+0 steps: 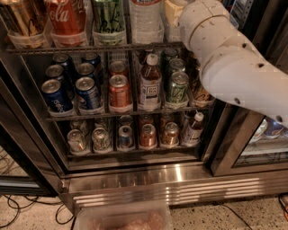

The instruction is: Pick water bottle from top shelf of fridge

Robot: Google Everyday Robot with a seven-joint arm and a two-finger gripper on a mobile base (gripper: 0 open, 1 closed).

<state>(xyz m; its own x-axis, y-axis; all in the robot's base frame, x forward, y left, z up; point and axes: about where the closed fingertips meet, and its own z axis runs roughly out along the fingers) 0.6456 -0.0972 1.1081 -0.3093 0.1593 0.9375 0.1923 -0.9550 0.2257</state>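
Observation:
The water bottle, clear and ribbed, stands on the top shelf of the fridge; its cap is cut off by the top edge. My white arm reaches in from the right. Its wrist end rises just right of the water bottle at the top edge. My gripper is mostly past the top edge of the camera view, but a cream-coloured part of it shows between the bottle and the arm.
A Coca-Cola can and a green can stand left of the water bottle. Lower racks hold several cans and a brown-drink bottle. The glass door is at right. A clear bin and cables are on the floor.

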